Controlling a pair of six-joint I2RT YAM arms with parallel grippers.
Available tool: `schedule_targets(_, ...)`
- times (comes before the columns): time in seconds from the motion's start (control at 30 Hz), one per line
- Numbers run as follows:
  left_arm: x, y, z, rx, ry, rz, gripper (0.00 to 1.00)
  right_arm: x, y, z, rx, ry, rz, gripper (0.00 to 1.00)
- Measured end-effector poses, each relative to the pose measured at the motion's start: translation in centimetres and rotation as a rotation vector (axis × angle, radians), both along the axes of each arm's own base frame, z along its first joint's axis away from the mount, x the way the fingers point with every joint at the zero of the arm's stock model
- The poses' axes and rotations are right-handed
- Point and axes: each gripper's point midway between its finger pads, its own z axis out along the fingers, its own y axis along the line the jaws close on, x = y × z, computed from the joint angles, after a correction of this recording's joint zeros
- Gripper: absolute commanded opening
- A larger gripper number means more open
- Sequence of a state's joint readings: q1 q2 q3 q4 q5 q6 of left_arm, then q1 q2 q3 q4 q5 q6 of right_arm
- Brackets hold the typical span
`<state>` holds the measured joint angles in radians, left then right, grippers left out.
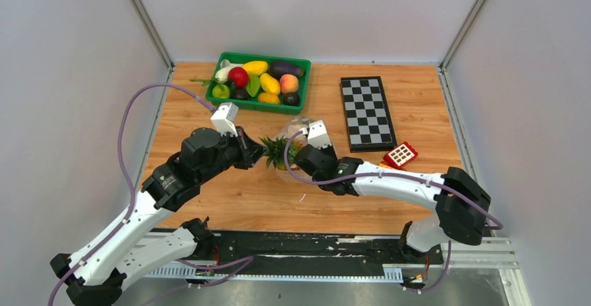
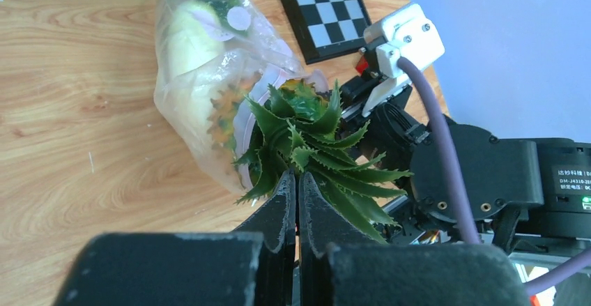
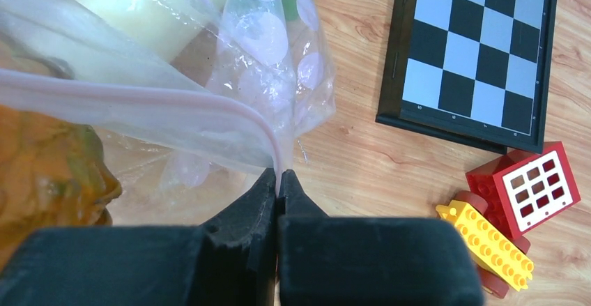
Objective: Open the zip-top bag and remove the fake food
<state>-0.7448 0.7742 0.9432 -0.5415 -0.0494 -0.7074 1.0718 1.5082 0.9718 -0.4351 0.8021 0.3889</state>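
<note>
The clear dotted zip-top bag lies mid-table with its pink zip mouth open toward the arms. A toy pineapple sticks partway out of that mouth, leaves first. My left gripper is shut on the pineapple's green leaf crown. My right gripper is shut on the bag's pink zip edge, at its corner. Through the plastic I see a pale white piece and the pineapple's orange body. In the top view both grippers meet at the bag.
A green basket of toy produce stands at the back left. A chessboard lies right of the bag, with a red-yellow block toy just in front of it. Walls close in on three sides.
</note>
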Motion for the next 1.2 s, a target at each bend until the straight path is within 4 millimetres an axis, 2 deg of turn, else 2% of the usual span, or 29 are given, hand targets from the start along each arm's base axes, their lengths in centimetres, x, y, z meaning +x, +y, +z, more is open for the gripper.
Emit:
schedule_targets(0.2,0.2,-0.1,1.7,-0.071,-0.070,-0.002,0.00,-0.6,0.5,2.7,0.119,-0.021,0.059,0.00)
schedule_targets(0.37,1.1,-3.5,2.9,-0.203,-0.093,-0.084,0.00,-1.3,0.9,4.6,0.205,-0.033,0.132,0.00)
schedule_targets(0.5,1.7,-6.8,2.5,-0.306,-0.058,-0.172,0.00,-1.6,1.6,5.7,0.254,-0.042,0.184,0.00)
schedule_targets(0.63,1.9,-8.4,2.9,-0.380,-0.039,-0.217,0.00,-1.6,1.7,5.5,0.259,-0.037,0.193,0.00)
schedule_targets(0.8,1.8,-8.8,4.6,-0.443,-0.067,-0.235,0.00,-1.3,1.4,5.3,0.264,-0.055,0.158,0.00)
schedule_targets(1.07,2.5,-7.9,5.8,-0.428,-0.075,-0.205,0.00,-0.2,-0.8,3.7,0.236,-0.080,0.031,0.00)
schedule_targets(1.2,2.7,-6.7,7.8,-0.434,-0.117,-0.194,0.00,0.0,-2.5,2.0,0.214,-0.062,-0.021,0.00)
